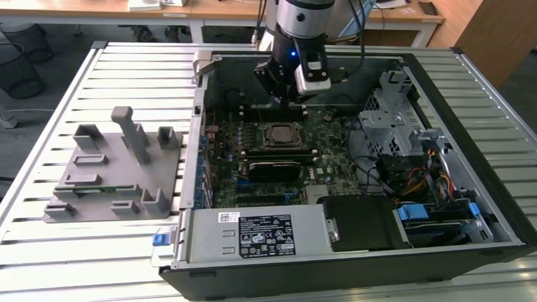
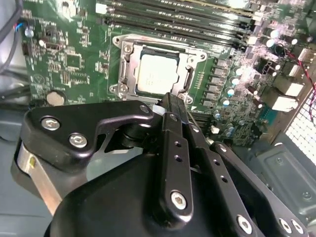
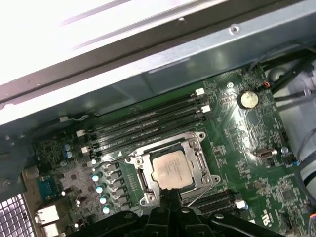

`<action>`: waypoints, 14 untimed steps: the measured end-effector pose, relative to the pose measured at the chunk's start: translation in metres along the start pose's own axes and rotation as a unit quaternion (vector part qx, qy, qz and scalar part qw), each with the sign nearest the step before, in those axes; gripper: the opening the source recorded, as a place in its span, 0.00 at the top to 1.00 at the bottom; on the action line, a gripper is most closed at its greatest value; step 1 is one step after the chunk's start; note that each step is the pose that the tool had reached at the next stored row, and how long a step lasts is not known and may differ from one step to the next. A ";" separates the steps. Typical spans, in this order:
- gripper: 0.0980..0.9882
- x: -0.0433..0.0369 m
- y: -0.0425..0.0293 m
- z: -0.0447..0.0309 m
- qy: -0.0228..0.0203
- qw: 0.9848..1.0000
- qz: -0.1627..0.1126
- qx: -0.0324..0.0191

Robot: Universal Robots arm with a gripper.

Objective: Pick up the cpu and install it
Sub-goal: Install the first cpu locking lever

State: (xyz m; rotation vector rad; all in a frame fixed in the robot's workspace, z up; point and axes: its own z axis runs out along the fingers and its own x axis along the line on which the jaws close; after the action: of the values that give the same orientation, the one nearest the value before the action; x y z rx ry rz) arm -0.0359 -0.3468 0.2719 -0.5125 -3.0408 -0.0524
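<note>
Over on the exterior view's left, grey fixture (image 1: 117,170) parked on the slatted table (image 1: 50,251). Further right, inside the open PC case (image 1: 495,207), silvery square cpu (image 2: 157,75) sitting flat in the motherboard socket (image 2: 126,66), pale edge showing. Arm (image 1: 304,25) dropping straight down, gripper (image 2: 170,106) fingers pinched together, holding nothing, just above the cpu's edge.

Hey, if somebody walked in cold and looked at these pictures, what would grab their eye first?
Probably the open computer case lying on the slatted table, with the arm's gripper reaching down into it. In both wrist views, the silvery cpu sits inside the metal-framed socket on the green motherboard, just beyond the gripper. A grey fixture stands at the exterior view's left.
</note>
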 end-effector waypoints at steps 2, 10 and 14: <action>0.99 0.0000 0.0000 0.0003 -0.001 1.000 -0.010 -0.003; 0.99 -0.0001 0.0000 0.0013 -0.012 0.998 -0.065 -0.005; 0.99 -0.0001 0.0000 0.0025 -0.012 0.995 -0.100 -0.004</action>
State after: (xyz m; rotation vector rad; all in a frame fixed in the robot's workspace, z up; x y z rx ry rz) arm -0.0360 -0.3468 0.2694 -0.2096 -3.1050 -0.0669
